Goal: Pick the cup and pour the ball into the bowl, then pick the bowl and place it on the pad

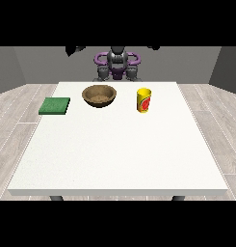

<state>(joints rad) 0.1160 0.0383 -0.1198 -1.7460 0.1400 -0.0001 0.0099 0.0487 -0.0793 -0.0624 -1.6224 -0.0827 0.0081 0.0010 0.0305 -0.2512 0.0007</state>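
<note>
Both hands raised high, far above cup (144, 100) and bowl (99, 95)

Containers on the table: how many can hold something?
2. The wooden bowl stands near the table's far edge, right of the green pad; the yellow cup stands upright to the bowl's right.

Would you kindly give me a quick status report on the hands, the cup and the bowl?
No hand over the table. Cup upright, untouched, right of bowl. Green pad at left edge. Nothing between cup and bowl.
</note>
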